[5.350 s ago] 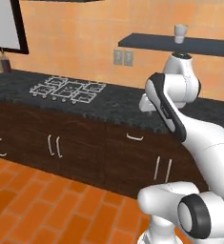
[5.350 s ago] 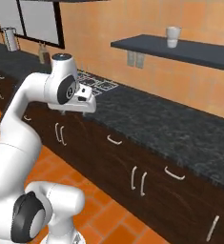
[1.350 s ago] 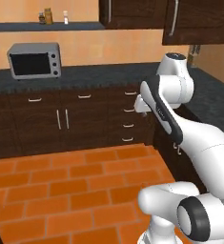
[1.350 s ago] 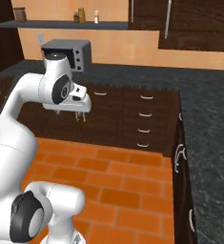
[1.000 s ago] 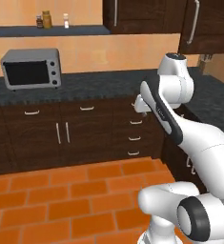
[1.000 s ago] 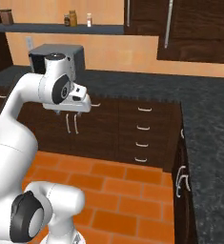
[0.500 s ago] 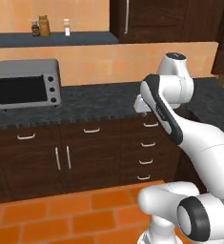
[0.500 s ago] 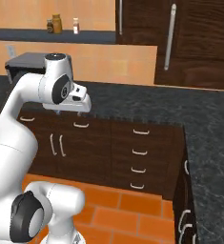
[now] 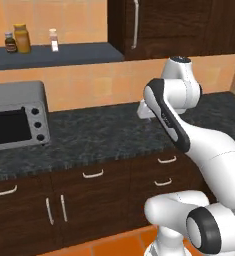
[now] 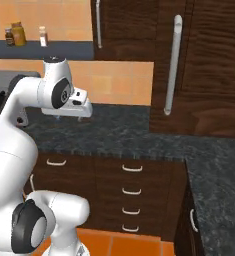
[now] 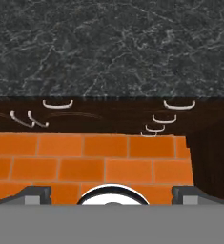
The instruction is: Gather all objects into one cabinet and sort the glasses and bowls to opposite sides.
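**Approach phase: base facing the wall cabinets, nothing held**

Left base view. The arm is folded above a speckled black stone counter (image 9: 99, 135). A grey toaster oven (image 9: 14, 117) stands at left; small jars (image 9: 16, 40) sit on a dark wall shelf (image 9: 64, 54). A dark wood wall cabinet (image 9: 174, 30) with a slim grey bar handle (image 9: 135, 22) hangs above, its door closed. Cups and bowl cannot be located here.

Right base view. The gripper (image 10: 71, 118) hangs over the counter edge, pointing down, carrying nothing. A second tall dark cabinet door (image 10: 209, 65) with a long light-grey bar handle (image 10: 172, 62) fills the right side. Drawers (image 10: 131, 190) with small curved pulls lie below.

Hand view. The finger tips (image 11: 35, 194) stand at opposite edges, so the pincer is fully apart and empty. Below lie the counter, drawer pulls (image 11: 155, 126) and orange brick-pattern floor (image 11: 85, 162).

Judgement: the task is at its start. The next move likely calls for reaching a bar handle to open a cabinet and find the objects.
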Robot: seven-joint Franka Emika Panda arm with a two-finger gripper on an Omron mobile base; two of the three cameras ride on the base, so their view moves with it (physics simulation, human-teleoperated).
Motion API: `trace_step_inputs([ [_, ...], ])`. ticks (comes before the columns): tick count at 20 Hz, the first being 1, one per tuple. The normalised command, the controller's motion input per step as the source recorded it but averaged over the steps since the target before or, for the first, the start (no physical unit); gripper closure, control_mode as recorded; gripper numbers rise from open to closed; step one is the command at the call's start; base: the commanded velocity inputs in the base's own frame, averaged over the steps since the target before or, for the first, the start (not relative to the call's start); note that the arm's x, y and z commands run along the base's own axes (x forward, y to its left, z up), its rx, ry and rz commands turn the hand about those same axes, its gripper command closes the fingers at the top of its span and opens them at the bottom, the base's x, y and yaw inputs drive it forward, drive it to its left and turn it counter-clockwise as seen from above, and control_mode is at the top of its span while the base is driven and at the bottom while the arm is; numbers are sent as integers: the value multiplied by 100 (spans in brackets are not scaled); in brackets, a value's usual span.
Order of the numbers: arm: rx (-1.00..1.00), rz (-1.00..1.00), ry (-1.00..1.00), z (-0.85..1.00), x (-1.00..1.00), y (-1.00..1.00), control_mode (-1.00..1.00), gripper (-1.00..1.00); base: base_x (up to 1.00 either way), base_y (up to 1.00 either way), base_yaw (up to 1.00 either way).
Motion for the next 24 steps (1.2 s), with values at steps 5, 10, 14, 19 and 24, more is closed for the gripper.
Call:
trace_step_inputs([
  [5, 0, 0, 0, 0, 0, 0, 100, -100, 68, 8, -73],
  [10, 0, 0, 0, 0, 0, 0, 100, -100, 16, 2, -50],
  [14, 0, 0, 0, 0, 0, 0, 100, -100, -22, 1, 0],
  [19, 0, 0, 0, 0, 0, 0, 100, -100, -50, 40, 1],
  [24, 0, 0, 0, 0, 0, 0, 100, -100, 14, 79, -18],
])
